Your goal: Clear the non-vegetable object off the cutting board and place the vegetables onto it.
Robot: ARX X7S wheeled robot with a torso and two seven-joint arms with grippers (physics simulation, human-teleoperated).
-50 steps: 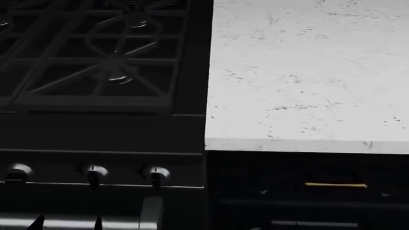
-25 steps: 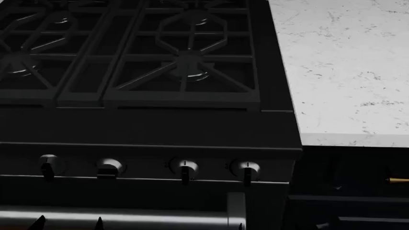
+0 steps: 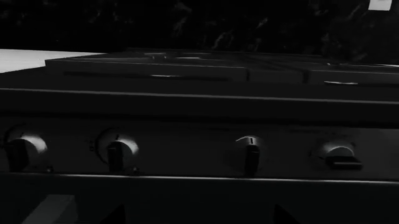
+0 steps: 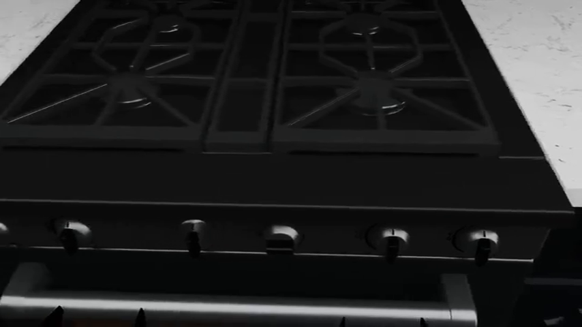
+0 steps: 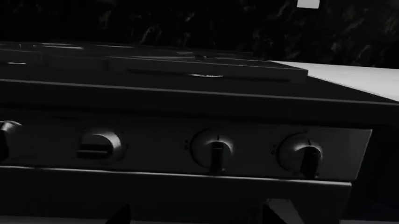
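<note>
Facing only the black gas stove with cast-iron grates (image 4: 272, 88) filling the frame, I judge nothing done: no cutting board or vegetables are visible anywhere. White marbled countertop (image 4: 536, 61) edges the upper right, and my fingers' state I cannot tell

We find no readable text, brand, number or sign in any view. Round silver control knobs (image 4: 391, 240) on black stove front panel (image 4: 272, 197) carry only plain pointer bars; faint ticks around them too small to read. Small white rectangle on dark wall (image 5: 308, 3) shows blank.
</note>
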